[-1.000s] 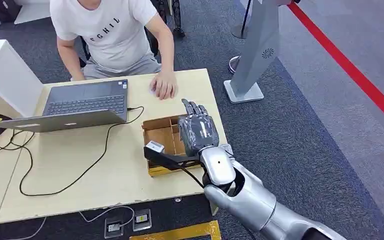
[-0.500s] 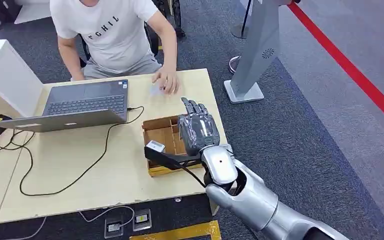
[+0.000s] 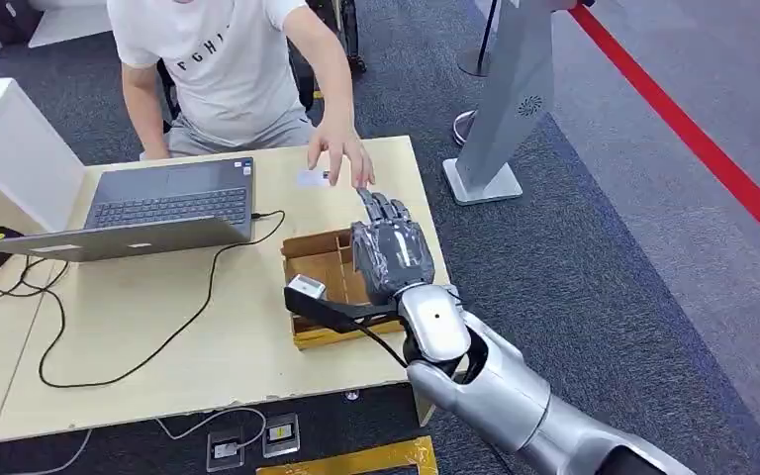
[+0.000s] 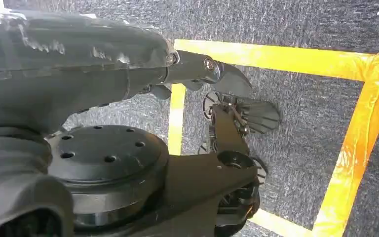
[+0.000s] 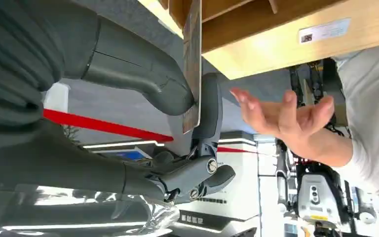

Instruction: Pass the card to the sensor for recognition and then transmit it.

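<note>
Over the cardboard box: the right hand (image 3: 388, 255) hangs above the box's far compartments, back upward under a glossy clear wrap, dark fingers reaching toward the person.
Right hand's hold: in the right wrist view the thick grey thumb (image 5: 143, 74) and a darker finger (image 5: 208, 111) pinch the card (image 5: 193, 59) between them.
Card: a thin, flat, stiff rectangle seen edge-on (its face is too foreshortened to read), standing between thumb and finger just beside the wooden tabletop's edge.
Right arm: smooth silver shells with a rounded wrist joint (image 3: 433, 322), a black cable running along it.
Left hand: the left wrist view shows its grey cover and dark fingers (image 4: 237, 113) above speckled carpet and yellow floor tape (image 4: 360, 143); it is spread open.
Cardboard box: brown corrugated tray (image 3: 319, 265) with dividers, at the table's near right part, the right wrist's small grey-and-white camera above its near left corner.
Person's hand: a hand (image 3: 341, 153) is raised open above the table, close to the robot's fingertips but apart from them; a small pale card-like piece (image 3: 310, 178) lies on the table beneath it.
Table: pale wood top (image 3: 158, 327), matte and smooth.
Laptop: grey, open, lid tipped far back (image 3: 139, 213), a black cable (image 3: 183, 322) looping from it across the wood.
Floor beyond: dark carpet with a red stripe (image 3: 693, 134) and a grey metal stand (image 3: 505, 109).
</note>
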Controlling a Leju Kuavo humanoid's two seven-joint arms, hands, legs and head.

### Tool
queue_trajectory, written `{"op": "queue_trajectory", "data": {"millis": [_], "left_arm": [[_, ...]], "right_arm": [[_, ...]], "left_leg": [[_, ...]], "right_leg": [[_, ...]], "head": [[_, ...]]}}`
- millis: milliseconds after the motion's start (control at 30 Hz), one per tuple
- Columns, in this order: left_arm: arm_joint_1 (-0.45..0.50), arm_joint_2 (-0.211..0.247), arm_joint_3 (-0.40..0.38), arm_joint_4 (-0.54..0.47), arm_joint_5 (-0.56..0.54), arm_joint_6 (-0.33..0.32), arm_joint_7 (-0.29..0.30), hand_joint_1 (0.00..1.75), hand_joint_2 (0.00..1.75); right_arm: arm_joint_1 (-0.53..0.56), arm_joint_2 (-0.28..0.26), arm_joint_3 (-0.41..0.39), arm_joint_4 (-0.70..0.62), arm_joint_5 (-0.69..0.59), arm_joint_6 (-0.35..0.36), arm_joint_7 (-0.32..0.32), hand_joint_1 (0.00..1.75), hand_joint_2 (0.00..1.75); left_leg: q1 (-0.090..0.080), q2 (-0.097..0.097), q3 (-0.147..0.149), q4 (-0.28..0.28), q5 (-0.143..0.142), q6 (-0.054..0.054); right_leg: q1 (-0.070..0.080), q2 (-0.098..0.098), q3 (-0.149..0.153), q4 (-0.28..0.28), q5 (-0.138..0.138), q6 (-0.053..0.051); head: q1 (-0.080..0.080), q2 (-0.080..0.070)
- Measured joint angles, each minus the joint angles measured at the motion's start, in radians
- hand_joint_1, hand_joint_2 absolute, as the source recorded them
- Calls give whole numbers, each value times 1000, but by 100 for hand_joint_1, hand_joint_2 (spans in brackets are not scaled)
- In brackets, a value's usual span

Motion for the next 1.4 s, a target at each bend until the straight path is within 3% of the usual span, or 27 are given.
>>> {"op": "queue_trajectory", "data": {"millis": [200, 467, 733, 1400], "left_arm": [[-6, 1, -2, 0, -23, -7, 0, 0, 0], [-11, 2, -2, 0, -24, -18, 4, 0, 0], [-8, 6, -2, 0, -27, -22, 4, 0, 0], [-7, 7, -2, 0, -36, -23, 15, 0, 0]], "right_arm": [[-170, 12, 30, 104, -68, 129, -18, 175, 175], [-360, 66, 102, 320, -186, 165, -26, 175, 175], [-386, 74, 155, 384, -205, 166, 12, 175, 175], [-404, 74, 225, 422, -204, 169, 25, 175, 175]], "left_leg": [[0, 0, -1, 0, 2, -1], [0, -3, -2, 0, 3, -1], [0, -3, -2, 0, 3, -1], [0, -2, -1, 0, 3, -1]], "right_leg": [[0, 0, -1, 0, 1, 0], [0, -2, -1, 1, 1, -1], [0, -2, -1, 1, 1, -1], [0, -1, -1, 1, 1, -1]], "head": [[0, 0], [0, 0], [0, 0], [0, 0]]}}
